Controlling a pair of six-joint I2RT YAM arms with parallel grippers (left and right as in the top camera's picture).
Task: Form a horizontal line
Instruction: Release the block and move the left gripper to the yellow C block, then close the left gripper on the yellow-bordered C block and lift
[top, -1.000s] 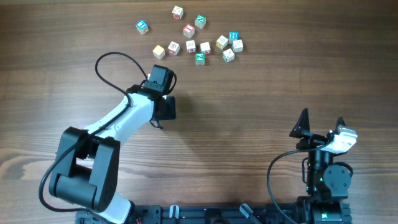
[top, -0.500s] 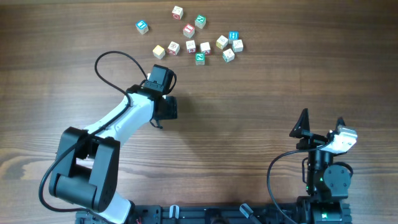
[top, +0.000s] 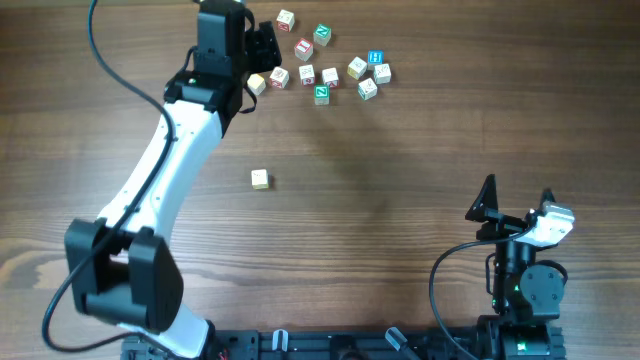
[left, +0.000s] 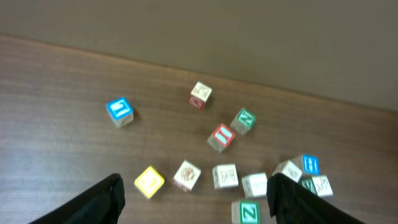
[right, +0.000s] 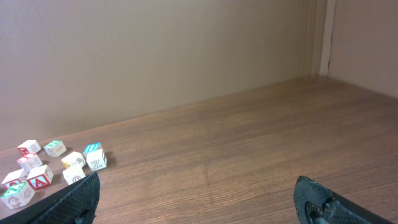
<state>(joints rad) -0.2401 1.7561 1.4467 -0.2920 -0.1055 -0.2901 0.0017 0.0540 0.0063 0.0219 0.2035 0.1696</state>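
Observation:
Small wooden letter cubes lie in a loose cluster at the far edge. A yellow cube (top: 257, 85), three pale cream cubes (top: 279, 76) (top: 307, 73) (top: 329, 77) and a green Z cube (top: 320, 94) lie roughly side by side. One pale cube (top: 260, 178) lies alone at mid-table. My left gripper (top: 262, 42) hovers over the cluster's left side, open and empty. In the left wrist view (left: 196, 199) the yellow cube (left: 149, 181) and the cream cubes (left: 186, 175) lie between its fingers. My right gripper (top: 516, 195) rests open and empty at the near right.
A red-faced cube (top: 303, 48), a green cube (top: 322, 33), a cream cube (top: 286, 18) and a blue cube (top: 376, 58) lie around the cluster. Another blue cube (left: 119, 111) sits apart to the left. The right wrist view (right: 196, 205) shows the cubes (right: 93, 158) far off to the left.
My left arm swung from mid-table up to the far cluster and opened. It left one pale cube on the table where it had been. The right arm has not moved.

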